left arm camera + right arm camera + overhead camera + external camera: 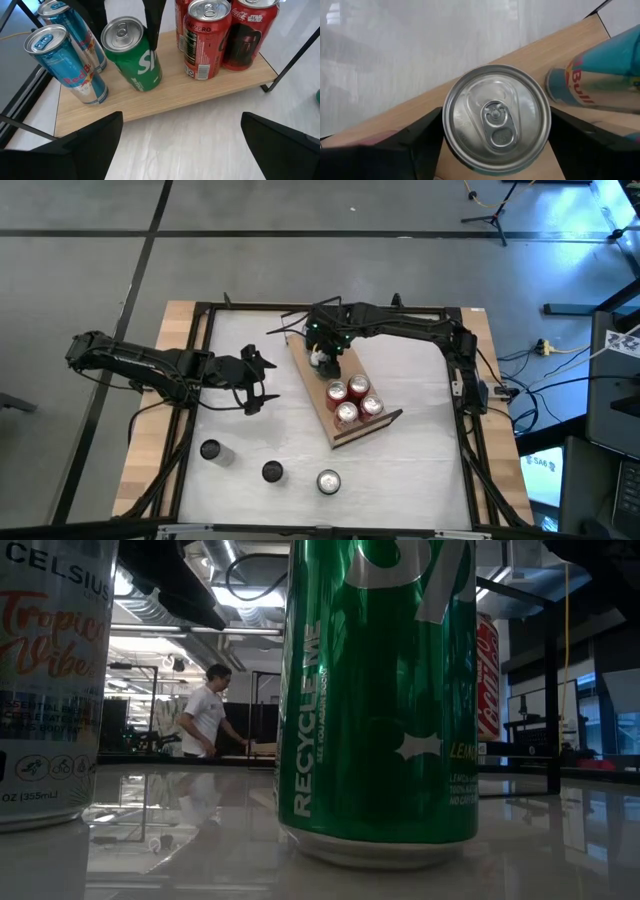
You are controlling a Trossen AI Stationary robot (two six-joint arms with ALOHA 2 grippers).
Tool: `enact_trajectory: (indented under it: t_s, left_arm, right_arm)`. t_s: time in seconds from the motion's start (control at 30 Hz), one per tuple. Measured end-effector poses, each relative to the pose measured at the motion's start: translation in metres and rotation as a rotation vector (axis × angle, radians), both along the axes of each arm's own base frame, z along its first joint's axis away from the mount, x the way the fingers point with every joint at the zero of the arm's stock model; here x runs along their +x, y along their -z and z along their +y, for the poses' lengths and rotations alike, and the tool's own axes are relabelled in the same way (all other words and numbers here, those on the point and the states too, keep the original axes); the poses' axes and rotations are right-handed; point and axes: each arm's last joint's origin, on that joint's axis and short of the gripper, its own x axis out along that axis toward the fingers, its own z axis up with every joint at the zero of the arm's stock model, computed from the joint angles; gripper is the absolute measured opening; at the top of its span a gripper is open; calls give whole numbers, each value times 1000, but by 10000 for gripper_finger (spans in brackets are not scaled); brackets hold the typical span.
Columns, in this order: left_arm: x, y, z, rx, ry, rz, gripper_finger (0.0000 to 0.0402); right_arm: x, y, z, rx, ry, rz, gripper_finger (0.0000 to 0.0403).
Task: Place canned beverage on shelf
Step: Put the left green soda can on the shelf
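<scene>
Two fingers of my right pincer [495, 145] flank the green can [134, 55] on the shelf [165, 97]; grip unclear. My left pincer [250, 383] gapes at nine o'clock.

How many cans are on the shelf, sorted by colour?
Red cans: 4
Blue cans: 2
Green can: 1
Total on the shelf: 7
</scene>
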Motion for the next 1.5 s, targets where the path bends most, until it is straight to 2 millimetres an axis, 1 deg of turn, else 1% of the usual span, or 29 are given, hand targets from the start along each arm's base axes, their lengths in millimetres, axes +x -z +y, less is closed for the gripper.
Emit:
enact_trajectory:
  t_s: [0.3, 0.53, 0.77, 1.3, 1.5]
  left_arm:
    - [0, 0, 0, 0, 0, 0, 393]
    - [0, 0, 0, 0, -1, 0, 393]
    - [0, 0, 0, 0, -1, 0, 393]
    - [0, 0, 0, 0, 0, 0, 393]
    - [0, 0, 0, 0, -1, 0, 393]
  right_arm:
    - [-1, 0, 0, -4, 2, 9, 326]
    - [-1, 0, 0, -5, 6, 12, 326]
    - [-1, 1, 0, 16, 51, 19, 326]
    - [-2, 1, 0, 20, 51, 26, 326]
    - [-3, 0, 1, 52, 37, 23, 326]
